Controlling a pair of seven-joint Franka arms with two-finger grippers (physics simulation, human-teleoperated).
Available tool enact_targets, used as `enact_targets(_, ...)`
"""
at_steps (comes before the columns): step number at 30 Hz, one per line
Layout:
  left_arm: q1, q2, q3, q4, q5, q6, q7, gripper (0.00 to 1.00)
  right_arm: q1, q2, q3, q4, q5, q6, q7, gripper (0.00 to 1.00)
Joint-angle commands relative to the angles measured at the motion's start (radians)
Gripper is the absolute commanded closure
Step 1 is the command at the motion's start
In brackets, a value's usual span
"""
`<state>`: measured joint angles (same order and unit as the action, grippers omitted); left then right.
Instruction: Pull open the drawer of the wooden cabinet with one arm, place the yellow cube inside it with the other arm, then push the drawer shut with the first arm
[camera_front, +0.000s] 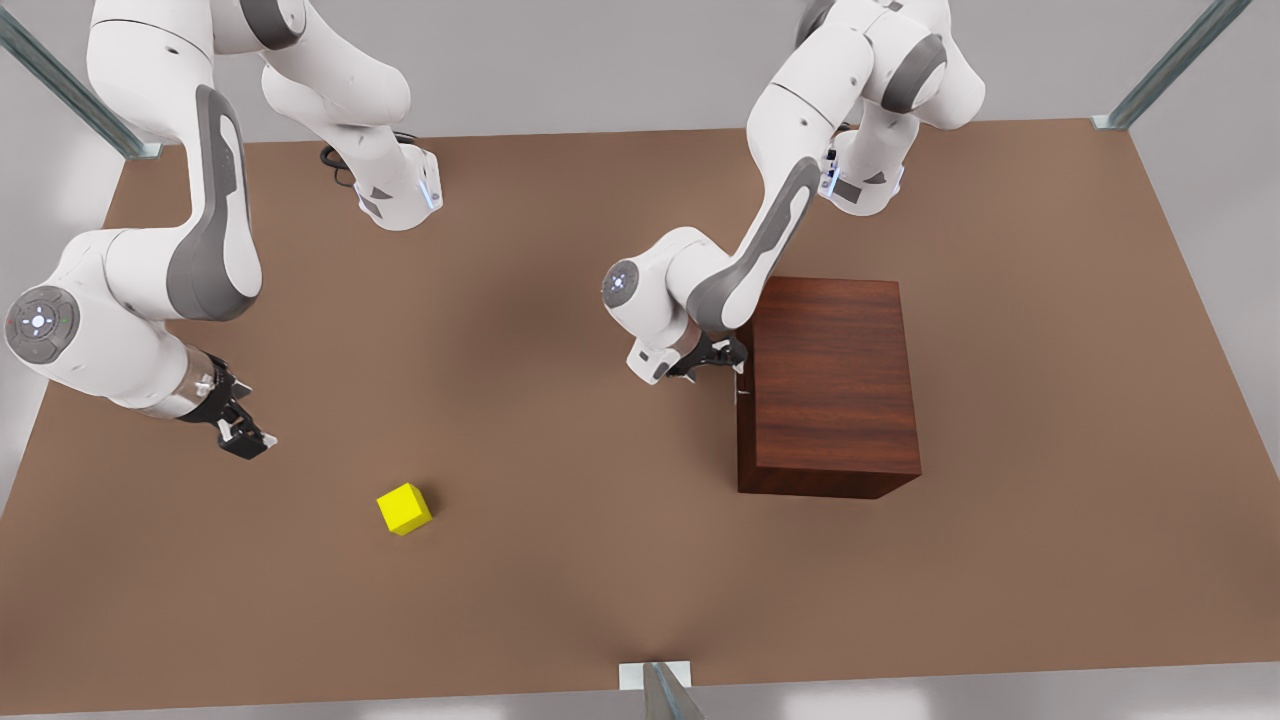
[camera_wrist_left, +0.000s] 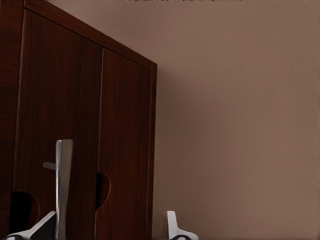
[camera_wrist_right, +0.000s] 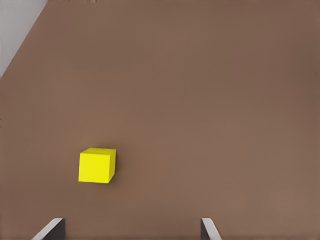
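Small yellow cube (camera_front: 404, 508) lies on open brown table (camera_front: 560, 600), well apart from the dark wooden cabinet (camera_front: 830, 385). Right gripper (camera_front: 243, 437) hovers near it, jaws open. Left gripper (camera_front: 722, 358), jaws open, is at the cabinet's front edge beside the metal handle (camera_wrist_left: 63, 187); drawer closed.

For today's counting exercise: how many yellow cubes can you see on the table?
1. The yellow cube sits on the brown table ahead of the right gripper, apart from it. Whether the wooden cabinet hides another cannot be told.
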<state>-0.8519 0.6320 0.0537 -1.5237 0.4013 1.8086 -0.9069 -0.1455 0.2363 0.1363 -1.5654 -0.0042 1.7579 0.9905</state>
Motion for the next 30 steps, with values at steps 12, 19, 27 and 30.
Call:
enact_targets(12,0.002,-0.002,0.000,0.028,-0.140,0.138,-0.155,0.00,0.003,0.001,0.000,0.001,-0.002,0.000,0.043,0.00)
enact_targets(19,-0.004,0.002,-0.002,0.050,-0.170,0.164,-0.158,0.00,0.014,0.011,0.002,0.004,-0.002,0.000,0.045,0.00)
enact_targets(27,-0.015,0.005,-0.006,0.071,-0.164,0.164,-0.167,0.00,0.014,0.015,0.002,0.011,-0.002,0.000,0.045,0.00)
enact_targets(30,-0.015,0.006,-0.008,0.071,-0.165,0.178,-0.168,0.00,0.014,0.015,0.002,0.013,-0.002,0.000,0.045,0.00)
